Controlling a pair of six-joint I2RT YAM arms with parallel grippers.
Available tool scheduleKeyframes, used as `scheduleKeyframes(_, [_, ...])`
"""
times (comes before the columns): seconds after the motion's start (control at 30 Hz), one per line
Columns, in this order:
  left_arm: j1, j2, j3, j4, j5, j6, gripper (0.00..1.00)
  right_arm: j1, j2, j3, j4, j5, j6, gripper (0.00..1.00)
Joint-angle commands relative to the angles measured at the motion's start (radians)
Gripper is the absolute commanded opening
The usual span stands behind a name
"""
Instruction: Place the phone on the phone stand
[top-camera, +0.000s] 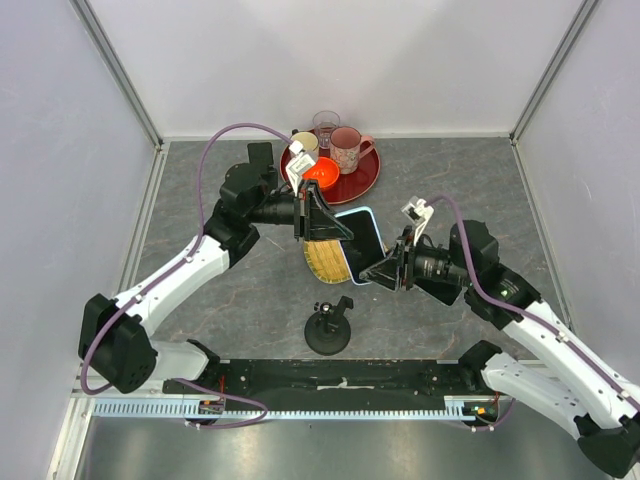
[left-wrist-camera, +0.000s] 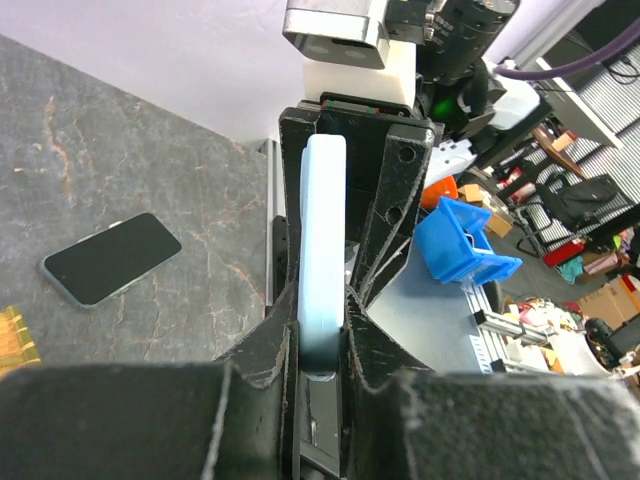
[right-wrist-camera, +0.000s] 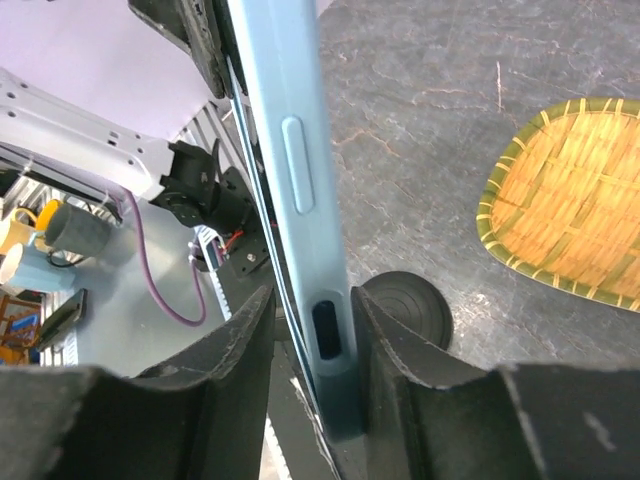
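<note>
The phone (top-camera: 362, 243), in a light blue case, is held on edge above the table between my two grippers. My left gripper (top-camera: 326, 222) is shut on its far end; in the left wrist view the phone (left-wrist-camera: 322, 220) sits tight between both fingers, at the left gripper (left-wrist-camera: 320, 352). My right gripper (top-camera: 386, 270) is open around the near end. In the right wrist view the phone (right-wrist-camera: 300, 170) touches the right finger (right-wrist-camera: 400, 345), with a gap to the left one, at the right gripper (right-wrist-camera: 312, 335). The black phone stand (top-camera: 328, 330) stands below, near the table's front; its base shows in the right wrist view (right-wrist-camera: 410, 310).
A woven bamboo tray (top-camera: 325, 264) lies under the phone, also in the right wrist view (right-wrist-camera: 570, 210). A red tray (top-camera: 362, 182) with cups and an orange bowl stands at the back. A second dark phone (left-wrist-camera: 110, 257) lies flat on the table.
</note>
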Motion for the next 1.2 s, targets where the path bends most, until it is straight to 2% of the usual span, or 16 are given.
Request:
scheduleKeyframes(0.0, [-0.003, -0.035, -0.003, 0.155, 0.034, -0.078, 0.02, 0.000, -0.063, -0.031, 0.173, 0.005, 0.047, 0.41])
scheduleKeyframes(0.13, [-0.004, -0.035, -0.011, 0.176, 0.032, -0.092, 0.02, 0.000, -0.070, -0.069, 0.250, 0.010, 0.075, 0.32])
scheduleKeyframes(0.23, [-0.003, -0.034, -0.009, 0.166, 0.025, -0.094, 0.02, 0.000, -0.073, -0.071, 0.273, 0.037, 0.059, 0.11])
scheduleKeyframes(0.27, [-0.003, -0.032, 0.003, 0.147, 0.015, -0.087, 0.02, 0.000, -0.073, -0.069, 0.268, 0.050, 0.050, 0.00])
scheduleKeyframes(0.3, [-0.003, -0.025, 0.015, 0.074, -0.007, -0.075, 0.05, -0.001, -0.073, -0.068, 0.264, 0.088, 0.024, 0.00])
scheduleKeyframes(0.37, [-0.003, -0.020, 0.056, -0.012, -0.040, -0.020, 0.19, -0.001, -0.063, -0.049, 0.221, 0.145, -0.007, 0.00])
scheduleKeyframes(0.4, [-0.003, -0.025, 0.067, -0.058, -0.084, 0.000, 0.37, 0.000, -0.060, -0.043, 0.210, 0.201, -0.033, 0.00])
scheduleKeyframes(0.47, [-0.003, -0.040, 0.075, -0.138, -0.135, 0.049, 0.53, 0.000, -0.046, -0.026, 0.196, 0.254, -0.054, 0.00])
scheduleKeyframes(0.5, [-0.003, -0.061, 0.075, -0.158, -0.197, 0.069, 0.64, 0.000, -0.044, -0.020, 0.196, 0.299, -0.062, 0.00])
scheduleKeyframes(0.57, [-0.003, -0.083, 0.071, -0.211, -0.268, 0.115, 0.74, 0.000, -0.040, -0.012, 0.190, 0.347, -0.089, 0.00])
scheduleKeyframes(0.73, [-0.003, -0.121, 0.061, -0.288, -0.497, 0.155, 0.79, 0.010, -0.018, 0.015, 0.156, 0.487, -0.151, 0.00])
scheduleKeyframes(0.8, [-0.003, -0.117, 0.058, -0.296, -0.547, 0.137, 0.86, 0.033, -0.010, 0.020, 0.161, 0.525, -0.159, 0.00])
scheduleKeyframes(0.87, [-0.003, -0.097, 0.064, -0.307, -0.566, 0.115, 0.89, 0.069, -0.003, 0.020, 0.173, 0.603, -0.168, 0.00])
scheduleKeyframes(1.17, [-0.003, -0.040, 0.089, -0.373, -0.652, 0.094, 0.89, 0.221, 0.115, 0.047, 0.238, 0.824, -0.172, 0.00])
